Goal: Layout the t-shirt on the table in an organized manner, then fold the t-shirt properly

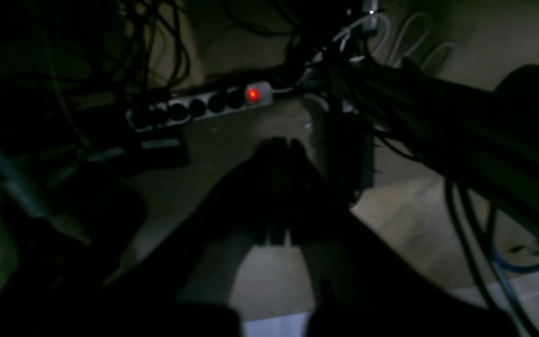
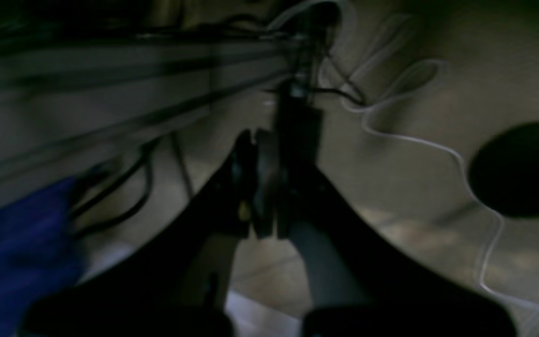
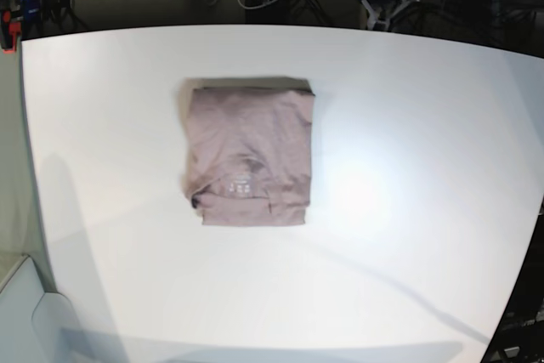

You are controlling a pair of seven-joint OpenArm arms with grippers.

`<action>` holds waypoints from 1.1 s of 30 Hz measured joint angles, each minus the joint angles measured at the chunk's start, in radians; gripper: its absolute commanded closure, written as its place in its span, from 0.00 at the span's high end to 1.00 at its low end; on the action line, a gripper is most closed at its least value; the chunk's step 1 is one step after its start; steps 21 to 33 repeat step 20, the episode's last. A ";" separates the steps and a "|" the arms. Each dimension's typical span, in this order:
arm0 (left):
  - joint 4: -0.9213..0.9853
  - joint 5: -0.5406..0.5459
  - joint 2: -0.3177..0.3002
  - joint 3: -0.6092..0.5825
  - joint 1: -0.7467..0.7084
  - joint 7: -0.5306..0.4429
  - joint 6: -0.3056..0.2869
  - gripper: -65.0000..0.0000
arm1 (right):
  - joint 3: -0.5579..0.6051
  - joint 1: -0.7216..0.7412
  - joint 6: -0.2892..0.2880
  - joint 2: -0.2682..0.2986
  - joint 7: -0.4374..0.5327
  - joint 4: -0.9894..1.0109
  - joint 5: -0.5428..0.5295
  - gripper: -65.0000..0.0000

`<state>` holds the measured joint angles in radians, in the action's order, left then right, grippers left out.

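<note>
The t-shirt (image 3: 248, 155) is dusty pink and folded into a neat, nearly square packet. It lies flat on the white tabletop (image 3: 408, 176), a little toward nine o'clock of the middle. A small pale print shows near its six o'clock edge, and a few soft creases cross the top layer.

The left hand (image 1: 279, 150) is pressed fully together and holds nothing. It hangs over a dim floor, with no cloth near it. The right hand (image 2: 262, 140) is likewise closed tight and empty.

In the left wrist view a power strip (image 1: 199, 106) with a red lit switch lies toward twelve o'clock among dark cables (image 1: 480, 243). In the right wrist view a thin white cord (image 2: 442, 150) snakes across the floor at three o'clock.
</note>
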<state>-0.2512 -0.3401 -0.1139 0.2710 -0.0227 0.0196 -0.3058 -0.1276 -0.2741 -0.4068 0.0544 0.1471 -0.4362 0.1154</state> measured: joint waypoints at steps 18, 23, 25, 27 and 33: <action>0.055 0.000 0.028 -0.031 0.032 -0.002 0.120 0.00 | 0.000 0.098 0.748 -0.096 0.143 0.221 0.004 0.00; 0.055 0.000 0.029 -0.031 0.032 -0.002 0.119 0.00 | 0.000 0.098 0.748 -0.088 0.143 0.221 0.004 0.00; 0.055 0.000 0.029 -0.031 0.032 -0.002 0.119 0.00 | 0.000 0.098 0.748 -0.088 0.143 0.221 0.004 0.00; 0.055 0.000 0.029 -0.031 0.032 -0.002 0.119 0.00 | 0.000 0.098 0.748 -0.088 0.143 0.221 0.004 0.00; 0.055 0.000 0.029 -0.031 0.032 -0.002 0.119 0.00 | 0.000 0.098 0.748 -0.088 0.143 0.221 0.004 0.00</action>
